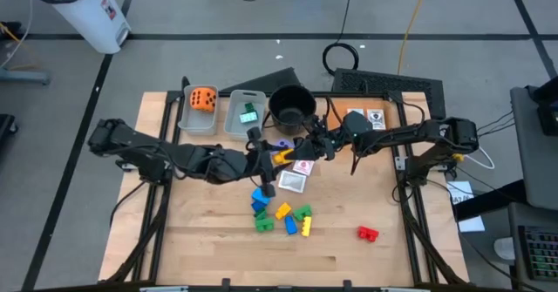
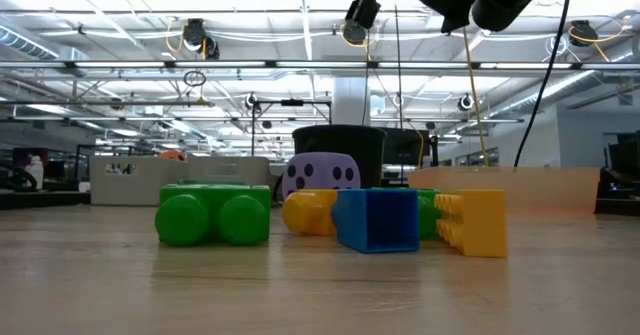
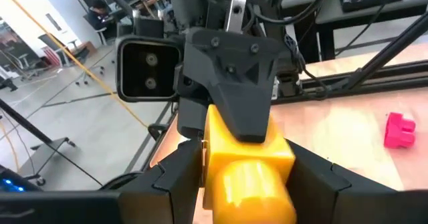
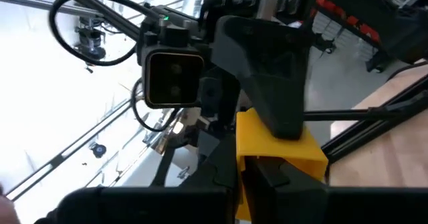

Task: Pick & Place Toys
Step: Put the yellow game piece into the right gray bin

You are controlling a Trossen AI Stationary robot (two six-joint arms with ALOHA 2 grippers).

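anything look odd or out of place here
Yes: both end effectors, left and right, grip one yellow block at once above the table. A red block lies apart from the main pile.

2 dice [image 1: 203, 99], 2 bins [image 1: 245, 115], 1 pot [image 1: 291, 106], approx 8 blocks [image 1: 283, 211].

occluded: purple die [image 2: 320, 172] behind blocks | card [image 1: 293, 182] picture illegible
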